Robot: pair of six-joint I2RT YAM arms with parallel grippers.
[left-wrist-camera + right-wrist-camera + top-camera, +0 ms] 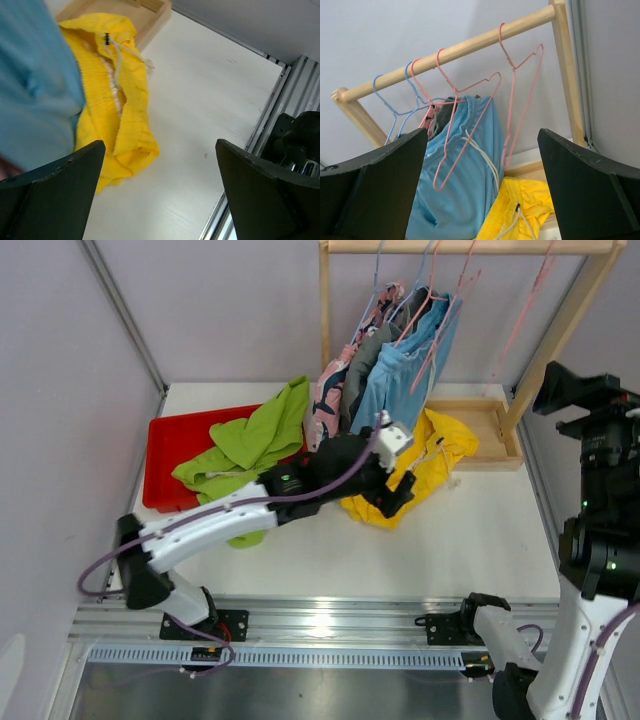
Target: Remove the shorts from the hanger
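Top external: Lime green shorts (255, 440) lie partly over the red tray (175, 445). Yellow shorts (440, 452) lie on the counter (480, 540) below the rail (470, 246). Light blue shorts (400, 375), dark grey shorts (370, 352) and pink printed shorts (330, 390) hang bunched together. The left tool (392, 495) sits at the yellow pair's edge.

Left wrist: left tool (160, 145) is spread wide and pinches nothing. Yellow shorts (115, 100) lie just ahead, light blue cloth (35, 90) beside them.

Right wrist: right tool (483, 131) is spread and empty, facing the light blue shorts (465, 170). A pink hanger (465, 100) crosses their front.

Risk: the garments are crowded, so a grab may take two layers or hook the wire and unseat a hanger. The white drawstring (482, 155) could snag.
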